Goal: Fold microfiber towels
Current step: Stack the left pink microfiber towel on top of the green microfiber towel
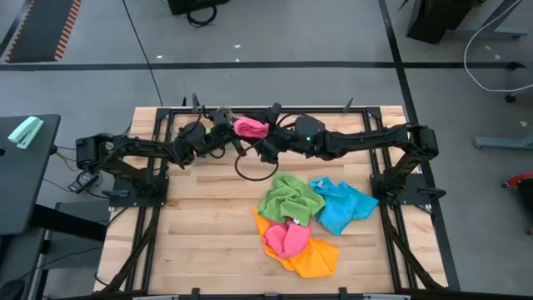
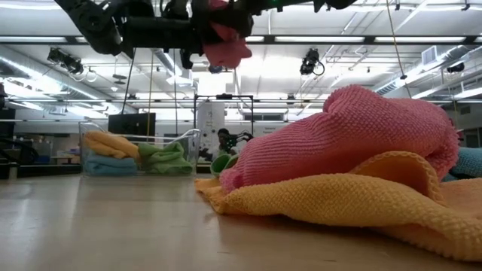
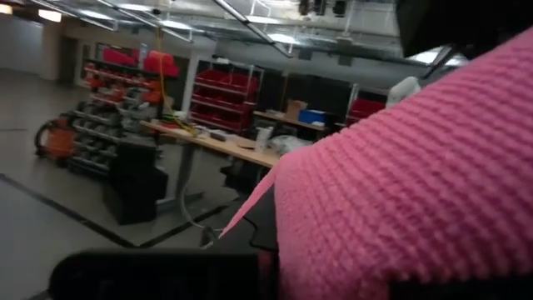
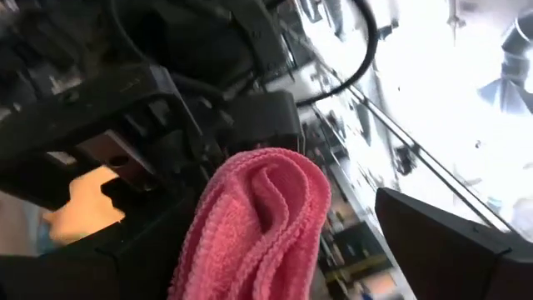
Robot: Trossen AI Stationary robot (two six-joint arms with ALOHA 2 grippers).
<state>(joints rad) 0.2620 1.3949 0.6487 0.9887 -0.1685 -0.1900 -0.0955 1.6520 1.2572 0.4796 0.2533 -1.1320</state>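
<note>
Above the worktop's (image 1: pixel 208 242) far edge, the left tool (image 1: pixel 231 132) pinches a pink towel (image 1: pixel 250 127); the right tool (image 1: pixel 265 150), jaws wide, should take its free corner squarely.

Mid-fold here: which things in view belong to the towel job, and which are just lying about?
Part of the job:
- pink microfiber towel held aloft in the shut left tool
- open right tool beside it
- heap on the wooden table: green towel, blue towel, second pink towel, orange-yellow towel
- clear plastic bin of folded cloths

Lying about:
- mint-green object on the black side table
</note>
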